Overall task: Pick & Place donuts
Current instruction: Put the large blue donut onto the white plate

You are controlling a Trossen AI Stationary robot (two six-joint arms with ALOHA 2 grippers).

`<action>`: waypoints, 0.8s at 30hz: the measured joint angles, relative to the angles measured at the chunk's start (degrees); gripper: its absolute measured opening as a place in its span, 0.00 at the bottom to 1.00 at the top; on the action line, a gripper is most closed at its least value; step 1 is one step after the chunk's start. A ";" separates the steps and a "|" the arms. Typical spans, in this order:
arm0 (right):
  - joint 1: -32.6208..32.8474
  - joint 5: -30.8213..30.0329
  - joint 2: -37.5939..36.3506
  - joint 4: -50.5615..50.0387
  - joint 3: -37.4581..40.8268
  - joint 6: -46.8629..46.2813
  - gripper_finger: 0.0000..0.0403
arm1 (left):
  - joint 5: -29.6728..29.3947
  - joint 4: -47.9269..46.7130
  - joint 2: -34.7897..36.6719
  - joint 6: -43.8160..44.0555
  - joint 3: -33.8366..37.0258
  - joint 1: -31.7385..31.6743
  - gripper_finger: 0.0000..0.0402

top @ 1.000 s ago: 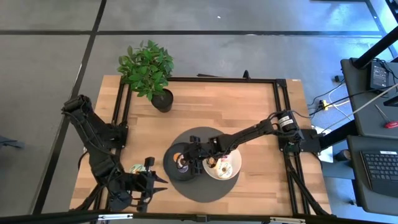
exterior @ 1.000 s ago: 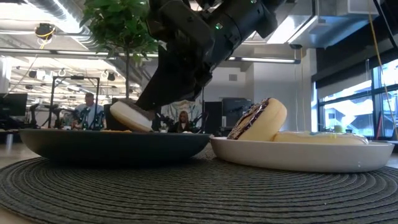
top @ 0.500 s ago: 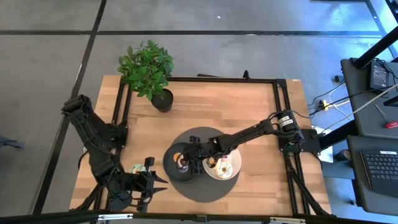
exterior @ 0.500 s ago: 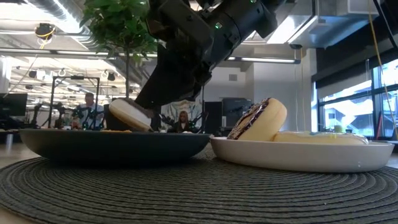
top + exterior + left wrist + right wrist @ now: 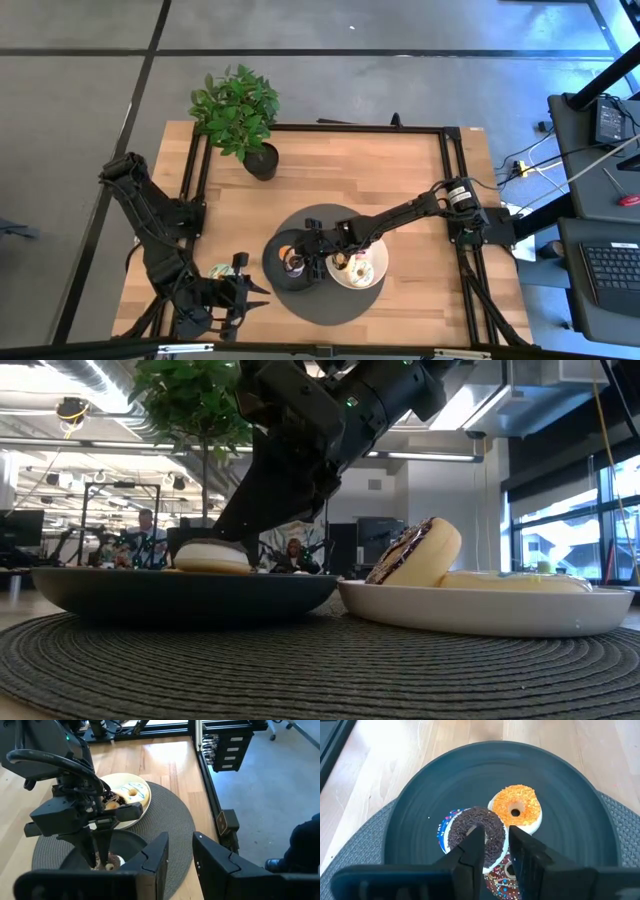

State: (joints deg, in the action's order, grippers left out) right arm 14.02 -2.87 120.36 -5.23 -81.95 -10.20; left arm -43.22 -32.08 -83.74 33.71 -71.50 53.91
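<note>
Low view puts us at mat height: nearest lies the round woven grey placemat [image 5: 320, 665], carrying the round dark grey plate [image 5: 180, 592] and, beside it, the round white plate [image 5: 490, 607], where a chocolate-iced donut [image 5: 415, 553] leans tilted against a pale one lying flat. On the dark plate a white-bottomed donut [image 5: 212, 556] lies flat, which we read as just released. Our right gripper [image 5: 492, 847] hangs directly over it, arm stretched low across the mat, fingers slightly apart and clamped on nothing; below them sit a chocolate-sprinkled ring donut [image 5: 476, 832] and an orange-sprinkled mini donut [image 5: 515, 810], touching. Our left gripper [image 5: 235, 295] waits at the table's near left corner, fingers parted, holding nothing
</note>
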 joint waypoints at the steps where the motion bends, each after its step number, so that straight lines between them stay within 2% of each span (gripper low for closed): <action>1: 0.00 0.00 0.00 0.00 0.00 0.00 0.23 | 0.00 0.00 0.00 0.02 0.00 0.00 0.21; 8: 0.00 0.00 -1.21 -0.06 0.02 0.06 0.23 | 0.00 0.00 0.00 0.02 0.00 0.00 0.21; 11: 0.34 0.00 -5.05 -0.51 -0.02 0.04 0.23 | 0.01 0.02 0.00 0.02 0.00 0.00 0.21; 14: 2.04 2.05 -9.41 -6.66 -0.09 -1.59 0.23 | 1.45 0.07 -0.04 0.02 0.00 -0.02 0.21; 18: 6.81 5.85 -14.19 -16.91 -0.07 -3.10 0.23 | 3.32 1.01 -0.07 0.02 0.00 0.00 0.21; 24: 16.88 -0.18 -19.66 -24.37 0.81 -7.12 0.23 | 3.99 5.46 -0.07 0.04 0.00 -0.01 0.21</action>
State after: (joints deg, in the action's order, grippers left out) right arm 30.90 -3.06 100.69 -29.60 -81.14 -17.31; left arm -39.23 -26.62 -83.81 33.76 -71.50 53.90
